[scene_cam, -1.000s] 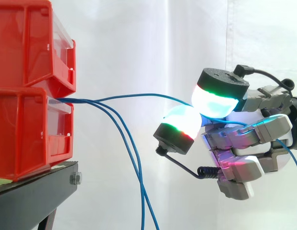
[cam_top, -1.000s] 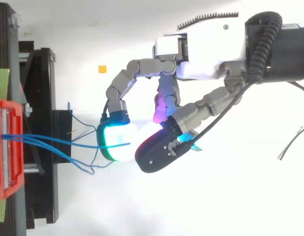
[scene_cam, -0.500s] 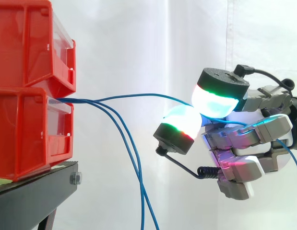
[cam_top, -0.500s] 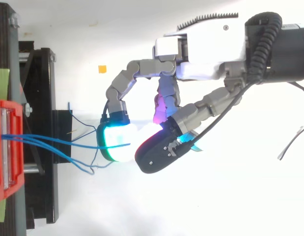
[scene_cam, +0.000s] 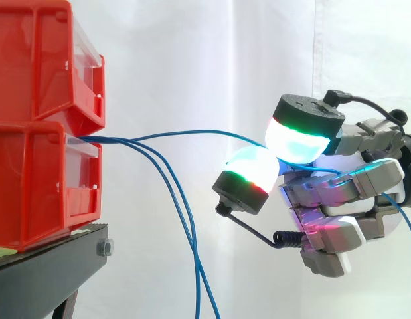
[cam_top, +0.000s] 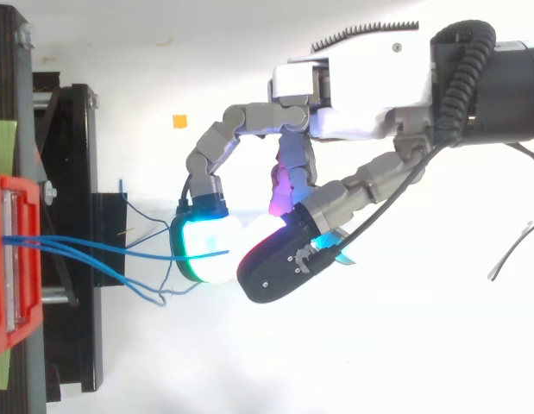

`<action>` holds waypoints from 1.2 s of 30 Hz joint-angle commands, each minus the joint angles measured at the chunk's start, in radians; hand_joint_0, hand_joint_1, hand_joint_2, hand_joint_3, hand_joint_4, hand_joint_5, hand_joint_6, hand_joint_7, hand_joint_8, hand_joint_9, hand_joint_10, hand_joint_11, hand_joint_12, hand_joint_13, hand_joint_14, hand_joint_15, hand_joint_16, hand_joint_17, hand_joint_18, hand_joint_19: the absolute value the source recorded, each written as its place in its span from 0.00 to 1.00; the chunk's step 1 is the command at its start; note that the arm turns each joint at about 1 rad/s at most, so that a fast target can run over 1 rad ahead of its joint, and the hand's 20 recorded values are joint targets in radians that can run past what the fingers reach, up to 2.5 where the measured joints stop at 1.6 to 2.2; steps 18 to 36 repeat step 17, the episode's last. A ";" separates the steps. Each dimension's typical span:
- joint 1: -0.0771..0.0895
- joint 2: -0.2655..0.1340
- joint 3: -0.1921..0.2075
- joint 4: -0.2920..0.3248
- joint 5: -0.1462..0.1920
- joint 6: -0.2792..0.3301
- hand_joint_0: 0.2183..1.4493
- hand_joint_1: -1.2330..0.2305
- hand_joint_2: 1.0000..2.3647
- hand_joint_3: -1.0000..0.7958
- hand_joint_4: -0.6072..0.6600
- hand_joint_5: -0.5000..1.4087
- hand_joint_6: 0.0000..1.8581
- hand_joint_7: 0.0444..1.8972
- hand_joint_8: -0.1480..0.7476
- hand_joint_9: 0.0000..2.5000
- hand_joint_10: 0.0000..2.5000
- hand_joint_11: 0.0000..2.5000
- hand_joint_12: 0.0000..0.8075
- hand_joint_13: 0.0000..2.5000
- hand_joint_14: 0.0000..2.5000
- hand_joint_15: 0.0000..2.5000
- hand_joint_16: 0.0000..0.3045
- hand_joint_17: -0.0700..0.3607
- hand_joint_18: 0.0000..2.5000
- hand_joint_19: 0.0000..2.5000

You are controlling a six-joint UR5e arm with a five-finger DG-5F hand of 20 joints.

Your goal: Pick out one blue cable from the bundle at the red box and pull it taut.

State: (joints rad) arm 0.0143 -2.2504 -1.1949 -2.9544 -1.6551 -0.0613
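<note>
Several blue cables come out of the lower red box [scene_cam: 39,183] at its front lip. One blue cable [scene_cam: 192,132] runs almost level to the right, with a slight upward arch, into my hand [scene_cam: 338,193]. Two glowing fingertips [scene_cam: 295,136] are pinched together on it. From above, the same cable [cam_top: 120,248] reaches the pads [cam_top: 206,250] between curled finger and thumb. Two other blue cables [scene_cam: 185,232] droop from the box and hang down past the stand.
A second red box [scene_cam: 39,60] sits on top of the lower one. Both rest on a black stand [scene_cam: 46,266] at the left. A white curtain hangs behind. Loose blue cable ends [cam_top: 137,289] lie below near the stand.
</note>
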 commanded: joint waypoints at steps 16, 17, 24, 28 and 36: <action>-0.001 0.000 0.000 0.000 0.000 0.000 0.30 0.23 0.06 0.52 0.31 0.26 0.48 0.48 0.50 0.69 0.01 0.33 0.47 0.52 0.01 0.25 0.20 0.49 0.43 0.23; -0.001 0.000 0.000 0.000 0.000 0.000 0.30 0.23 0.06 0.52 0.31 0.26 0.48 0.47 0.49 0.69 0.01 0.33 0.47 0.52 0.01 0.26 0.21 0.49 0.43 0.24; -0.001 0.000 0.000 0.000 0.000 0.000 0.30 0.23 0.06 0.52 0.31 0.26 0.48 0.47 0.49 0.69 0.01 0.33 0.47 0.52 0.01 0.26 0.21 0.49 0.43 0.24; -0.001 0.000 0.000 0.000 0.000 0.000 0.30 0.23 0.06 0.52 0.31 0.26 0.48 0.47 0.49 0.69 0.01 0.33 0.47 0.52 0.01 0.26 0.21 0.49 0.43 0.24; -0.001 0.000 0.000 0.000 0.000 0.000 0.30 0.23 0.06 0.52 0.31 0.26 0.48 0.47 0.49 0.69 0.01 0.33 0.47 0.52 0.01 0.26 0.21 0.49 0.43 0.24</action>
